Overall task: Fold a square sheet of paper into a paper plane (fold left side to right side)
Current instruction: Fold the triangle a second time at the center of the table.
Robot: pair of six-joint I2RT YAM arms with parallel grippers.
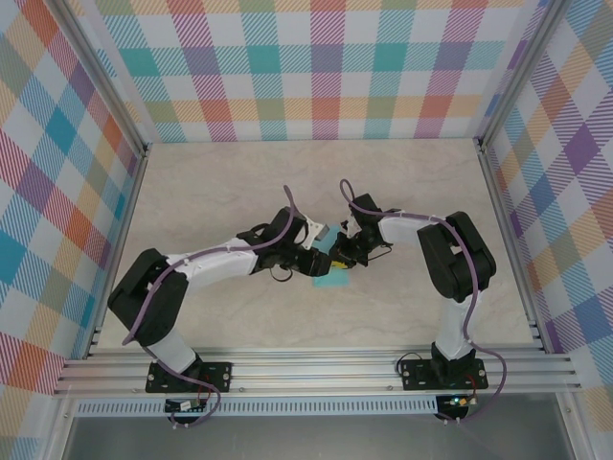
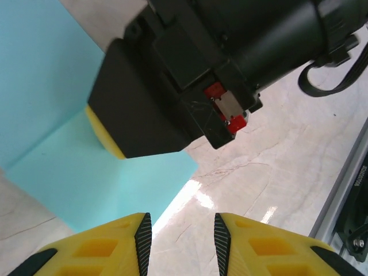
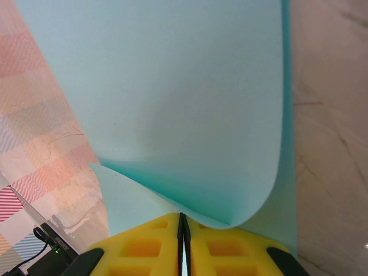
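Currently mid-fold, by my read: the step in hand is the left-to-right fold, crease not yet set. The square sheet of paper (image 1: 331,280) sits on the tabletop (image 1: 220,192), part flat, part raised. The right pincer (image 3: 183,244) is over the sheet, fingers pressed together with 1 edge of the sheet nipped between them. In the right wrist view the paper rises from the fingers and bellies over in a smooth curve, no sharp line in it. The left pincer (image 2: 179,241) is just off the sheet's flat part, raised, fingers spread, nothing between them. Its wrist view has the sheet's flat corner just ahead of the tips and the raised flap standing beyond that. Same view shows 1 yellow pad (image 2: 102,135) of the right pincer at the line where the sheet goes from flat to raised; touching or not, cannot tell. Cannot tell either which edge of the sheet is the held one, or whether the 2 edges line up yet. Next move, as I judge it: right pincer brings the held edge down onto the sheet's opposite edge, corners matched; left pincer then presses along the bend to set the crease. Risk: thin paper, so the sheet's flat half may skid if nothing pins it.
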